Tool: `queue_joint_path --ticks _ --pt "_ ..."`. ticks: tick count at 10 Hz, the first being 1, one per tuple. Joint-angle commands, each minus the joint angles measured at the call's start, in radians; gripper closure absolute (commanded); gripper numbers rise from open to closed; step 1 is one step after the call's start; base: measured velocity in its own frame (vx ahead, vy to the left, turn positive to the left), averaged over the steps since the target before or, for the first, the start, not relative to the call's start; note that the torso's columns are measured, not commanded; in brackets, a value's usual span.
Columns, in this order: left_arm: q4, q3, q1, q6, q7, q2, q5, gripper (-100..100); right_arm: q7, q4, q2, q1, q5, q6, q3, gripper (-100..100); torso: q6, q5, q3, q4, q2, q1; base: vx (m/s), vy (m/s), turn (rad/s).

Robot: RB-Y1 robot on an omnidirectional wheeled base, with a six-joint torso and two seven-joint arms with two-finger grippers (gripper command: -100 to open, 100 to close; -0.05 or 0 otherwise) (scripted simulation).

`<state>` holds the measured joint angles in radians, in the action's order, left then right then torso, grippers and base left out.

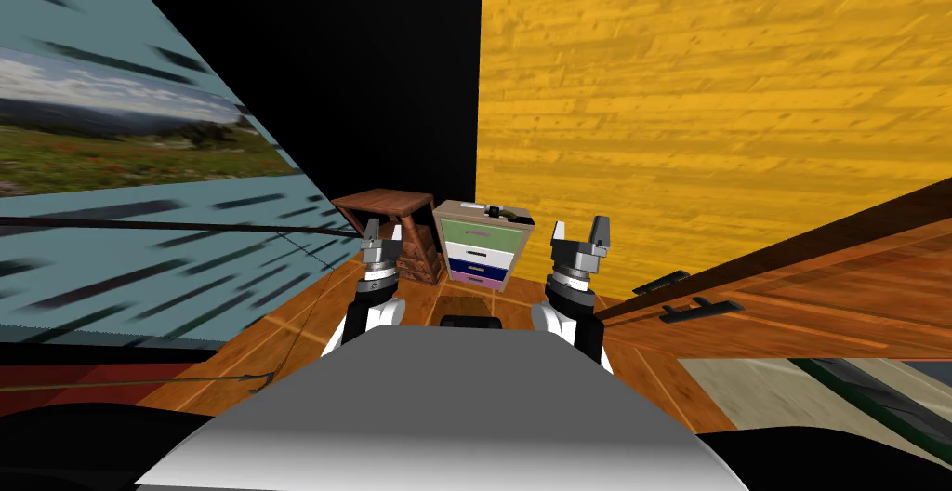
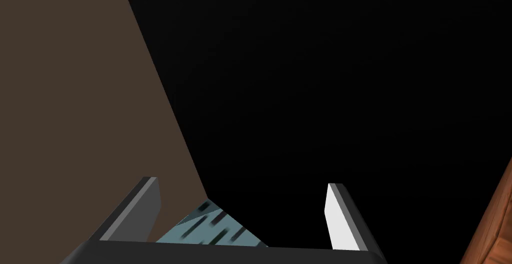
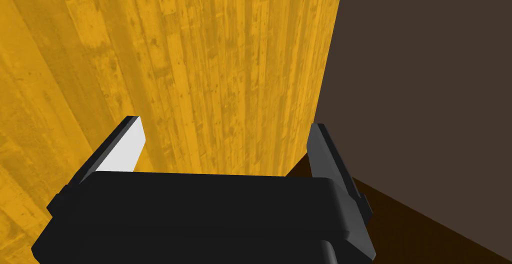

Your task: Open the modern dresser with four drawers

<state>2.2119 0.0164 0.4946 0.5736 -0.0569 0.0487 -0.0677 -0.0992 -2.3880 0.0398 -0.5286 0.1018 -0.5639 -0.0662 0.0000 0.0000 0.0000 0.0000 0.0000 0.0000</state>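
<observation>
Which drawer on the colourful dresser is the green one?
The top drawer of the dresser: green, above the white drawer, the dark blue drawer and the lilac drawer.

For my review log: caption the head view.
Left tool and right tool, open, face the shut four-drawer dresser beside a wooden table.

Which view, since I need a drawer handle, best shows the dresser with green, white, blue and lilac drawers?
The head view: the beige four-drawer dresser stands whole, straight ahead. The left wrist view faces a black area, the right wrist view a yellow plank wall.
</observation>
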Motion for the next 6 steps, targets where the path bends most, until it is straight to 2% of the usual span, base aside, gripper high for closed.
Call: queue_joint_path --ticks 1,6 --pt "0.000 0.000 0.000 0.000 0.000 0.000 0.000 0 0.000 0.000 0.000 0.000 0.000 0.000 0.000 0 0.000 0.000 -0.082 0.041 0.040 0.000 0.000 0.000 0.000" --pt "0.000 0.000 0.000 0.000 0.000 0.000 0.000 0 0.000 0.000 0.000 0.000 0.000 0.000 0.000 0 0.000 0.000 -0.792 0.396 0.396 0.000 0.000 0.000 0.000"
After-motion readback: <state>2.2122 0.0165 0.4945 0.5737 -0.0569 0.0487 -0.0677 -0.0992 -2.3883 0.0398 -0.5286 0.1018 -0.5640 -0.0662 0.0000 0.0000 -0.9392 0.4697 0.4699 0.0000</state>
